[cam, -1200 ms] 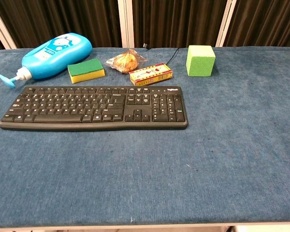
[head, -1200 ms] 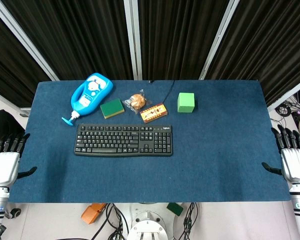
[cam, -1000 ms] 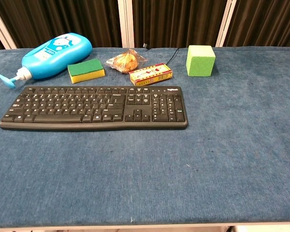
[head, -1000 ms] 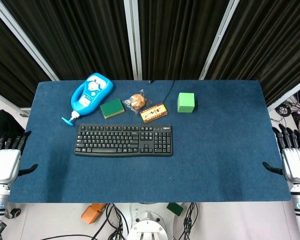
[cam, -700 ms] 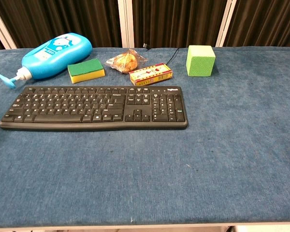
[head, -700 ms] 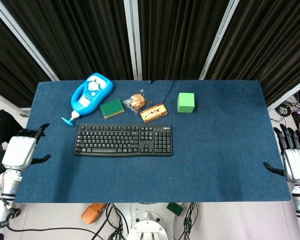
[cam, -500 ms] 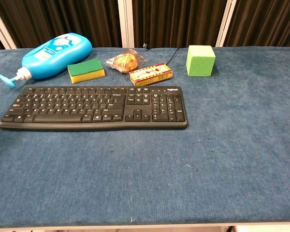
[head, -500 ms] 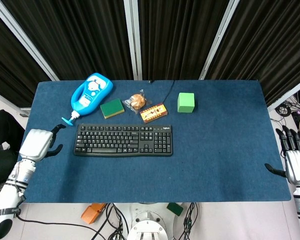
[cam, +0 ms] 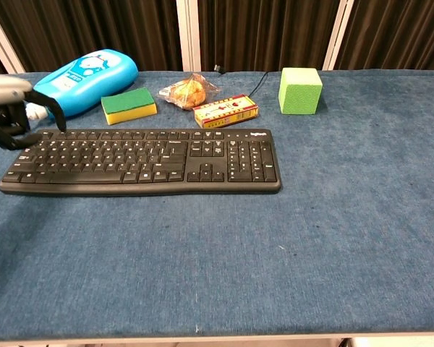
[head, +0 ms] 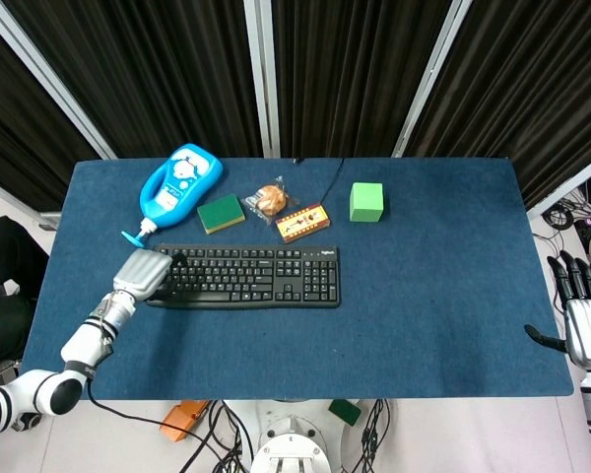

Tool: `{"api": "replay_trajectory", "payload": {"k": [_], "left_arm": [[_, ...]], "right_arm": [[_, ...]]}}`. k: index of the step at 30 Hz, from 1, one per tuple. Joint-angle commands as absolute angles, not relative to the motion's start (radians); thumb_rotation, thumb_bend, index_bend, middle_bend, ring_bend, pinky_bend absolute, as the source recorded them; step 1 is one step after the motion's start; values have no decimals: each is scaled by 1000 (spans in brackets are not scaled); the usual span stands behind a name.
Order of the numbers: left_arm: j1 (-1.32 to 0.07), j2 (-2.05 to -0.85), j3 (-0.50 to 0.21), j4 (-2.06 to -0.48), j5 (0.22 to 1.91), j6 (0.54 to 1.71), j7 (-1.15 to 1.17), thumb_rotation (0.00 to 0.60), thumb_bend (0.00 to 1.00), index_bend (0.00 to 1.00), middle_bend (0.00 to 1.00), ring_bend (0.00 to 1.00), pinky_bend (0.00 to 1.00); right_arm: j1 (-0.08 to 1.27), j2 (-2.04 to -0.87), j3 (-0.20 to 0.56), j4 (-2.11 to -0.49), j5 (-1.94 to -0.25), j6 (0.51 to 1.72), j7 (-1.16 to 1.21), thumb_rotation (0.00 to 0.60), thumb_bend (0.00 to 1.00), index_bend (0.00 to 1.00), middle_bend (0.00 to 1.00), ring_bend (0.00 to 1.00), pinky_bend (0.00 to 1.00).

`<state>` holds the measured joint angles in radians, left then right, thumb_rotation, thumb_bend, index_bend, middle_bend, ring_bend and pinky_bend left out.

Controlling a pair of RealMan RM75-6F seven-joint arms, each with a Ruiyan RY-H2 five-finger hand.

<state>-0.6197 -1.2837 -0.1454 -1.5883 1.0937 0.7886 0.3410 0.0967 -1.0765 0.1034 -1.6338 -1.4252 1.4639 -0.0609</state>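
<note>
My left hand [head: 145,273] hovers over the left end of the black keyboard [head: 256,276], fingers spread and empty; in the chest view the left hand [cam: 11,108] shows at the left edge above the keyboard [cam: 152,159]. Whether it touches the keys I cannot tell. My right hand [head: 583,325] stays off the table's right edge, fingers spread, holding nothing. Behind the keyboard lie a blue pump bottle [head: 177,187], a green-and-yellow sponge [head: 220,213], a wrapped bun [head: 268,199], a small orange box [head: 302,223] and a green cube [head: 366,202].
The blue cloth-covered table [head: 433,296] spreads to the right of the keyboard and in front of it. The keyboard's cable [head: 327,177] runs to the back edge. Dark curtains with metal posts [head: 261,79] stand behind.
My left hand has swung in from beyond the table's left edge to over the keyboard's left end and now shows in the chest view. The right hand has barely moved.
</note>
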Motion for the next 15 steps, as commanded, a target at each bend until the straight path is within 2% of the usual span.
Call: {"api": "replay_trajectory", "payload": {"k": [1,15], "left_arm": [[-639,-1308,-130,-1586,1069,785,366,600,528,314,942,975,873],[-679,-1337,-83,-1597,980,808,436,600,528,312,943,975,873]], "right_arm": [[97,-1078,103,-1632,-1425,1462,-59,600,148,0,0,0,0],[93,-1084,102,-1619,-1420,1459,-45,600,147,0,0,0,0]]}}
